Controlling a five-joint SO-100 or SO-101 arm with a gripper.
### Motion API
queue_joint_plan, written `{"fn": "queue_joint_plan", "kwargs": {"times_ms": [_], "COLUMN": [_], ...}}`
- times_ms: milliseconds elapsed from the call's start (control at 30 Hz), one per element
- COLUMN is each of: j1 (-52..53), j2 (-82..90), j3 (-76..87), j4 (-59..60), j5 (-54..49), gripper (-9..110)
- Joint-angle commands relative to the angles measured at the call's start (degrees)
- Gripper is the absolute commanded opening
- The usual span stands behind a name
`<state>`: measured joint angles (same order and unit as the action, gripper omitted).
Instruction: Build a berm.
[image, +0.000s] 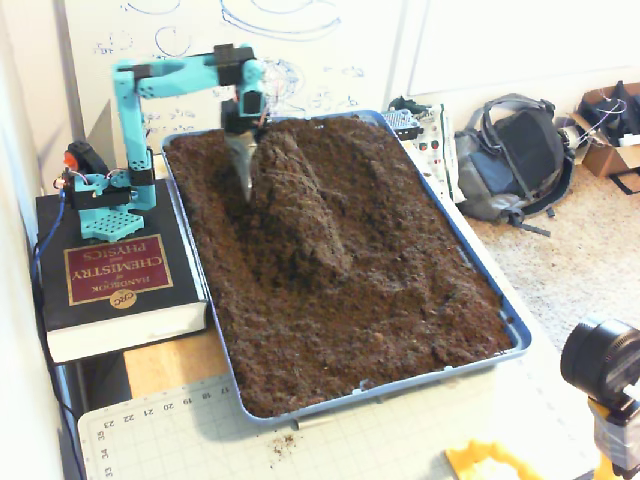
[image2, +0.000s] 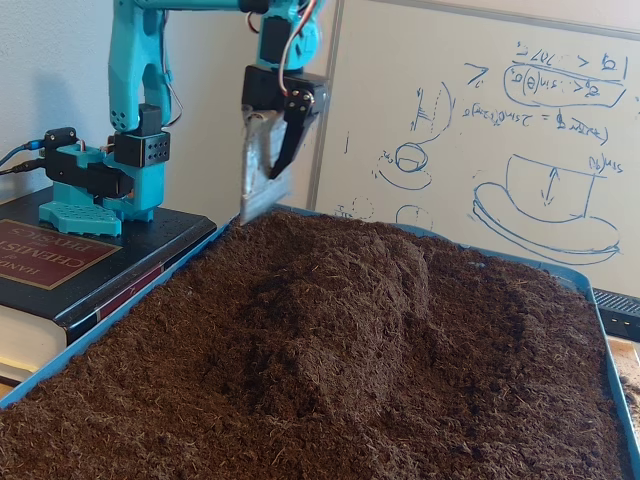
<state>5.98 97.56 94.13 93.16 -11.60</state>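
Note:
The berm (image: 300, 200) is a long raised ridge of dark brown crumbly soil. It runs from the tray's far end toward the middle, and in the low fixed view (image2: 345, 290) it shows as a mound. The teal arm's gripper (image: 240, 172) carries a flat metal blade, with its black finger folded against the blade. It holds nothing else. The gripper hangs at the far left end of the berm, blade tip down close to the soil (image2: 268, 192). I cannot tell whether the blade touches the soil.
The blue tray (image: 478, 262) is full of soil, with a shallow hollow (image: 395, 185) right of the berm. The arm's base stands on a thick book (image: 110, 270) left of the tray. A backpack (image: 510, 160), a camera (image: 603, 362) and a cutting mat (image: 200, 430) lie around it.

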Motion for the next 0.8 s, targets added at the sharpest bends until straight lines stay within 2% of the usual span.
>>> {"fn": "queue_joint_plan", "kwargs": {"times_ms": [0, 300, 633, 767], "j1": [-0.44, -5.63, -6.68, -6.94], "j2": [8.61, 19.42, 40.17, 45.53], "j3": [4.57, 23.99, 47.72, 53.00], "j4": [-4.48, -20.57, -21.80, -21.80], "j5": [-0.09, 0.44, 0.53, 4.66], "gripper": [1, 1, 1, 1]}}
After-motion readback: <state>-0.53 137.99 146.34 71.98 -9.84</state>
